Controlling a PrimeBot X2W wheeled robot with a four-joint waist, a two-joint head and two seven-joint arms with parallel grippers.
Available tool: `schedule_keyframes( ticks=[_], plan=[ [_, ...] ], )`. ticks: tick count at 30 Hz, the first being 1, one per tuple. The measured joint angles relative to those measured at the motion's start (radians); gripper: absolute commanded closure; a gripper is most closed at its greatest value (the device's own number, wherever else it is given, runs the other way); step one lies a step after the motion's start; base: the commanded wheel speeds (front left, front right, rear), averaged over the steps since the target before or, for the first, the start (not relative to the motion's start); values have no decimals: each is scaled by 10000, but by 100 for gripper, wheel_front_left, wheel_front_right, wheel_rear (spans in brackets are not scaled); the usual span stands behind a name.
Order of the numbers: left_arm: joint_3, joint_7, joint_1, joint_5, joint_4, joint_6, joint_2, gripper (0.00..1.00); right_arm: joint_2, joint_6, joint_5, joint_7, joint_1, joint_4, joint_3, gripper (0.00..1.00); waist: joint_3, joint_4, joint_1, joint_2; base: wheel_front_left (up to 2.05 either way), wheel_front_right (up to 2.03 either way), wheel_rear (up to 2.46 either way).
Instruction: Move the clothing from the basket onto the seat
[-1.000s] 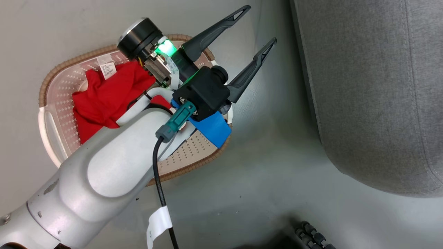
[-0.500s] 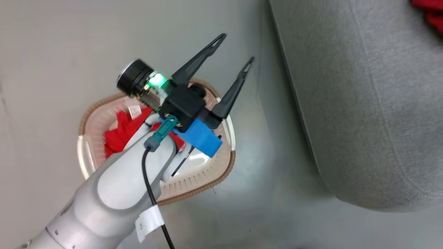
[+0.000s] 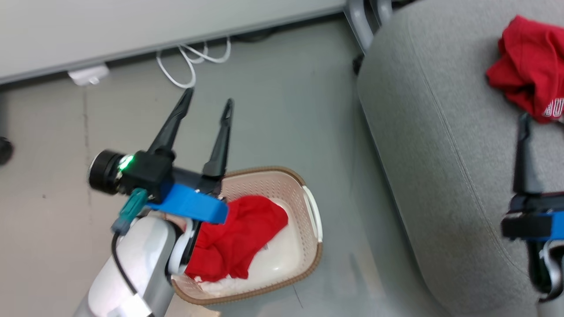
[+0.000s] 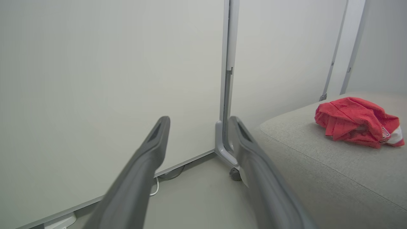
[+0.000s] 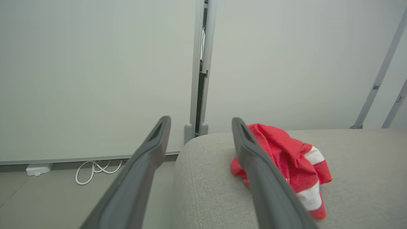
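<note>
Red cloth (image 3: 240,240): plain and crumpled, it lies in the basket (image 3: 282,171). Its long axis slants from the basket's near-left corner toward the middle, and the pale bottom is bare to its right.
Left gripper (image 3: 209,97): hangs above the basket's left rim, with the forearm covering that corner. The fingers point past the basket's far side toward the wall. The jaws are spread with nothing between them.
Key relation: the Red cloth sits below and behind the fingertips, on the wrist side, not ahead of them. The left wrist view looks out over the basket at wall and Seat.
Next move, as I judge it: draw back, tip the fingers down into the basket, and close across the heap's slant rather than along it.
Seat (image 3: 440,132): right of the basket, with a strip of floor between them.
Striped cloth (image 3: 528,66): bunched on the Seat, well right of the basket and beyond it.
Right gripper (image 5: 201,119): over the Seat, far right of the basket. Its jaws are spread and empty, and the Striped cloth lies just past its tips.
Nearer arm: the left, by a wide margin.
Progress: one piece placed, one left.
Risk: the fingers may snag the basket's perforated wall or lift the basket along with the fabric.
</note>
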Motion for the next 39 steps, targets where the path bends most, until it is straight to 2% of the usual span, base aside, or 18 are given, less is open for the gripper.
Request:
schedule_keyframes(
  ticks=[8, 18, 27, 39],
  plan=[
    [2019, -2, 1843, 679, -422, -174, -445, 0, 366, 0, 6, 2, 1214, -535, 805, 0, -1219, 774, -1, 0, 0, 0, 0],
    [3917, -2, 3696, 1601, -1045, -727, -1275, 0, 1080, 0, -50, 2, 2180, -719, 1235, 0, -2293, 1546, -1, 0, 0, 0, 0],
    [4773, -2, 4807, 2125, -1158, -1074, -1774, 0, 1473, -2, -142, 2, 2944, -349, 1475, 0, -2855, 1788, 0, 0, 0, 0, 0],
    [5127, -2, 5104, 2541, -1032, -1308, -1894, 0, 1551, -2, -90, 2, 3052, 98, 1565, 0, -2937, 1771, 1, 1, 0, 0, 0]
  ],
)
